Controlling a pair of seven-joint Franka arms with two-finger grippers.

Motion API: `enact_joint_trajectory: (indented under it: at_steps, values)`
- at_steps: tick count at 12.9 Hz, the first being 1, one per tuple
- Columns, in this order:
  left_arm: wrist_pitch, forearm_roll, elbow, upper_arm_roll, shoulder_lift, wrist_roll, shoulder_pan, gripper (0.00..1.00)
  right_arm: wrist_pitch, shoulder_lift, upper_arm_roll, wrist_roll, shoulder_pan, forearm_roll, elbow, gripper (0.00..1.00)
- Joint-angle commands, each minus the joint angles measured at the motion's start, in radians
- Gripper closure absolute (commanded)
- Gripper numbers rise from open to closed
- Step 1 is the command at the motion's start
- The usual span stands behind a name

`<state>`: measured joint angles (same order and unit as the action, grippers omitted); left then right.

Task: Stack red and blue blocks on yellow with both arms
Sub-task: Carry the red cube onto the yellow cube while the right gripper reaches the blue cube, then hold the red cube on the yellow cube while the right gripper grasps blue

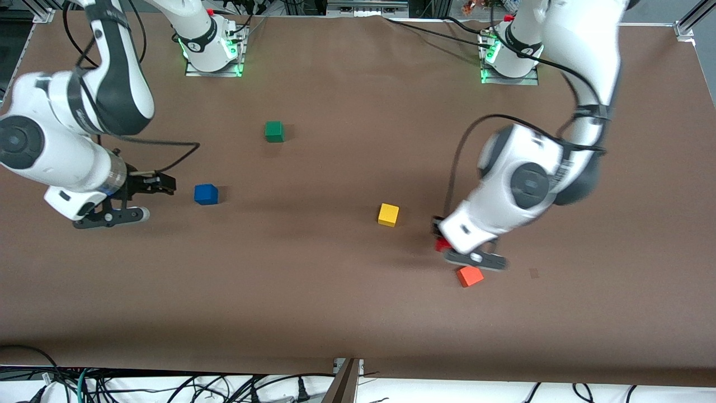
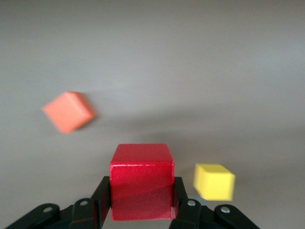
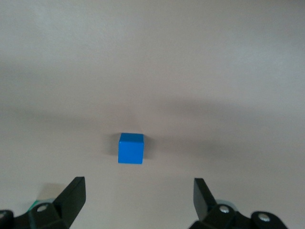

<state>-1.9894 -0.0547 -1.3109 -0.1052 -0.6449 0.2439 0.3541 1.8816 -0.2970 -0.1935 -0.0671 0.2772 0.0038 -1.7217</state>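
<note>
Nothing is stacked yet on the yellow block (image 1: 388,215), alone mid-worktop (image 1: 335,291); the red block (image 2: 142,181) is pinched in the left gripper (image 2: 142,210) beside it, while the blue block (image 3: 131,148) lies ungrasped before the spread right gripper (image 3: 138,195).

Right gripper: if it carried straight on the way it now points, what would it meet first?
Probably the blue block. In the right wrist view it sits centred ahead of the open right gripper, with bare table between them; the front view agrees. How high the fingers ride is unclear.
</note>
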Motion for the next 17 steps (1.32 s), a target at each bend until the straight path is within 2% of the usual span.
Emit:
enact_joint_trajectory:
  at_steps: [1,3,6,8,10,13,17]
  values:
    - [0.015,0.010,0.048,0.025,-0.036,0.064,0.109,1.00,0.163,0.030,0.003,-0.026,-0.016,0.035,-0.189,0.00]
    - [0.012,0.013,0.048,0.027,-0.064,0.069,0.160,1.00,0.246,0.004,0.006,0.024,-0.013,0.048,-0.234,0.00]
    - [0.012,0.103,0.047,0.025,-0.102,0.069,0.207,1.00,0.503,0.009,0.019,0.033,-0.009,0.058,-0.424,0.00]
    - [0.012,0.125,0.039,0.025,-0.114,0.066,0.223,1.00,0.597,0.007,0.022,0.038,-0.009,0.062,-0.498,0.00]
    - [0.008,0.125,0.038,0.025,-0.128,0.063,0.230,1.00,0.628,0.004,0.048,0.076,-0.009,0.082,-0.524,0.00]
    - [0.003,0.136,0.039,0.025,-0.144,0.061,0.229,1.00,0.629,-0.005,0.055,0.092,-0.009,0.090,-0.524,0.01]
    - [0.003,0.133,0.042,0.027,-0.154,0.063,0.223,1.00,0.646,-0.028,0.057,0.092,-0.009,0.104,-0.526,0.13]
